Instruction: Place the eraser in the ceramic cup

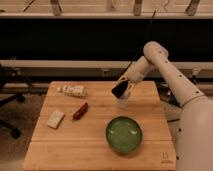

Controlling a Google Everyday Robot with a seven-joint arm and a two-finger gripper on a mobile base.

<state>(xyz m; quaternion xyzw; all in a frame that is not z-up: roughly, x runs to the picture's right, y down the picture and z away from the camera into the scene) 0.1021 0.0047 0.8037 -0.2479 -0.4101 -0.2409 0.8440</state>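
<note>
Wooden table (95,147) filled the lower frame; the eraser (55,119), a pale flat block, lay left of centre; the gripper (120,91) hung over the white cup (123,104), a black object between its fingers.

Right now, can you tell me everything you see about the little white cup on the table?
The cup is small, white and plain, ceramic by its look, with no handle showing. It stands upright on the wooden table, toward the back, right of the middle. A black object between the gripper's fingers hides its rim, so what is inside cannot be seen. Whether the gripper touches it is unclear. The green bowl sits in front of it, apart.
</note>
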